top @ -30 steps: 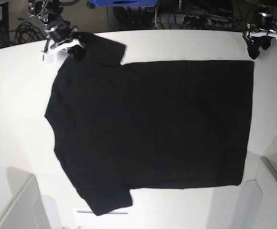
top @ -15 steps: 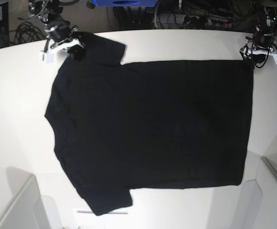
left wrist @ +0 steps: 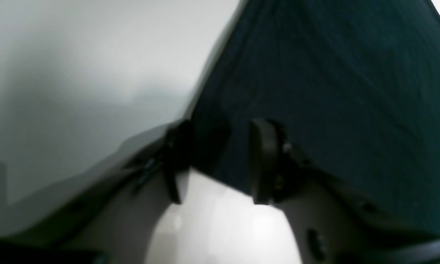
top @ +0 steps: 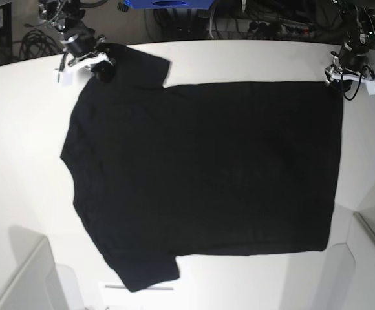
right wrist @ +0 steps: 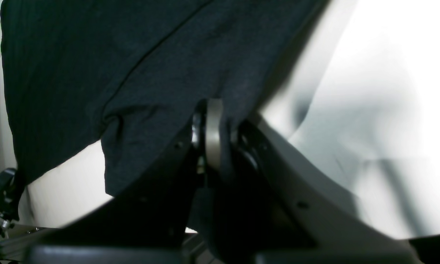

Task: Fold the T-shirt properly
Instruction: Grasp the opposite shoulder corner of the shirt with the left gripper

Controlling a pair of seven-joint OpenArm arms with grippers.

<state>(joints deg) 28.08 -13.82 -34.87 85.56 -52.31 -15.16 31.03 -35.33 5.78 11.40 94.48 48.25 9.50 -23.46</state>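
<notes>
On the white table (top: 19, 129) the black T-shirt (top: 207, 174) lies flat, plain side up. Right gripper (right wrist: 220, 135) has its fingers clamped on the far sleeve edge. Left gripper (left wrist: 220, 157) sits at the far hem corner, fingers apart with cloth between them, probably setting up a two-corner lift for the first fold.

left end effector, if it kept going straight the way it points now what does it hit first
Probably the T-shirt. In the left wrist view the left end effector is open, its fingers straddling the cloth's corner edge, so black fabric lies directly ahead. Blur makes depth uncertain; it may already touch the cloth.
</notes>
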